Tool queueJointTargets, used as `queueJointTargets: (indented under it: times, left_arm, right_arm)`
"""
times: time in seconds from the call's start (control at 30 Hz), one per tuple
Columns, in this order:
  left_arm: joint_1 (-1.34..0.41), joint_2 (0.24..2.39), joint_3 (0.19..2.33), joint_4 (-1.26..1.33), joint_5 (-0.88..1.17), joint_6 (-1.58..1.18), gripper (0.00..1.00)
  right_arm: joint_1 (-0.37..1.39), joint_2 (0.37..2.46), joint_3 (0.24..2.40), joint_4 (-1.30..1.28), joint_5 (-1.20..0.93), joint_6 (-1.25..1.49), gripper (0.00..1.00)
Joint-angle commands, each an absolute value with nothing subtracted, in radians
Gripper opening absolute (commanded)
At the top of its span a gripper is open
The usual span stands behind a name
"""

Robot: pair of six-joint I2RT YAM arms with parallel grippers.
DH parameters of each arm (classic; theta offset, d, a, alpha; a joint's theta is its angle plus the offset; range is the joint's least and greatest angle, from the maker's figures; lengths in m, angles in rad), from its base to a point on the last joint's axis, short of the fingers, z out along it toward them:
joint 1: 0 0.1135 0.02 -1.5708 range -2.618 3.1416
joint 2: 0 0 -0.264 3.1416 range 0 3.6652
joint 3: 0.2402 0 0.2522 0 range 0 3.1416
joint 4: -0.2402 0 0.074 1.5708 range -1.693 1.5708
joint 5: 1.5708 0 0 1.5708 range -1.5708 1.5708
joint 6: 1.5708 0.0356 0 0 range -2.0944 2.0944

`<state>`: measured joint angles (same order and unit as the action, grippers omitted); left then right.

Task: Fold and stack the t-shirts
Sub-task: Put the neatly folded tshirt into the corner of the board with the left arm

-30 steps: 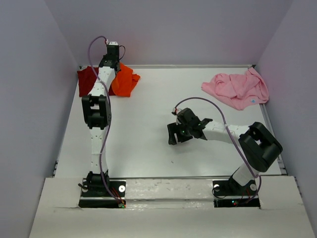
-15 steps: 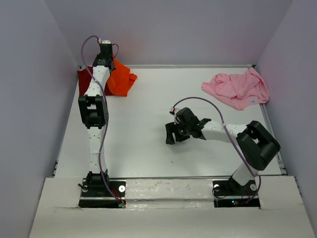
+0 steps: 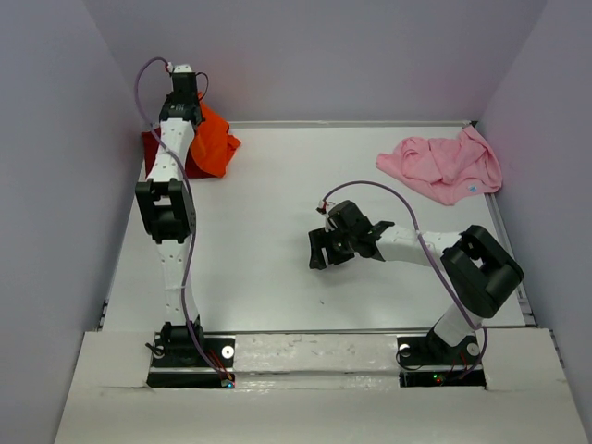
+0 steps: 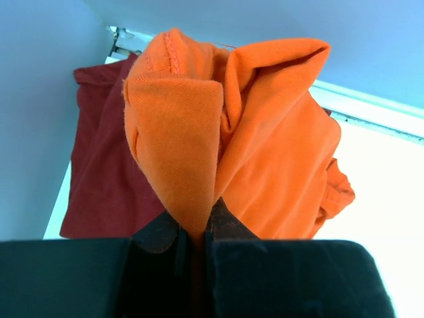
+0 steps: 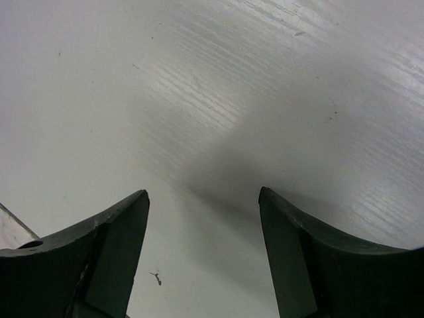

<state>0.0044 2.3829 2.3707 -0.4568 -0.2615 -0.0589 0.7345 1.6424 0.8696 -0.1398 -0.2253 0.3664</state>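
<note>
The orange t-shirt (image 3: 215,143) is found in the upper left of the top view, at the far left corner of the table (image 3: 277,185), where it is held up as a bunched fold. A pinch of its cloth is clamped between the almost closed jaws of the left gripper (image 4: 195,232). In the left wrist view the cloth is seen to rise out of the jaws and to spread toward the right of the frame. Behind it, to the left, the maroon t-shirt (image 4: 99,172) lies flat in the corner and is partly covered by the orange one. From this pincer the bare middle of the table lies toward the lower right of the top view, so the shirt can probably be drawn only in that direction. There the right gripper (image 5: 202,199) is placed with its jaws wide apart and nothing between them, above bare table. The pink t-shirt (image 3: 444,166) is crumpled in the upper right, well apart, and is nearer to the right arm.
</note>
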Motion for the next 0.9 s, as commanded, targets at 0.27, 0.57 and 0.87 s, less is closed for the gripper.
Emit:
queueJointTargets:
  times: [0.27,0.57,0.87]
  left_arm:
    - [0.031,2.246,2.352,-0.423,-0.232,-0.074,0.0]
    - [0.041,2.289,2.301,-0.439,-0.353,-0.081,0.0]
    - [0.077,2.355,2.289,-0.439,-0.474,-0.103,0.0]
  right_arm:
    - [0.742,1.687,0.847,-0.147,-0.219,0.356,0.73]
    - [0.742,1.684,0.844,-0.146,-0.225,0.351,0.73]
    - [0.742,1.697,0.847,-0.141,-0.233,0.348,0.73]
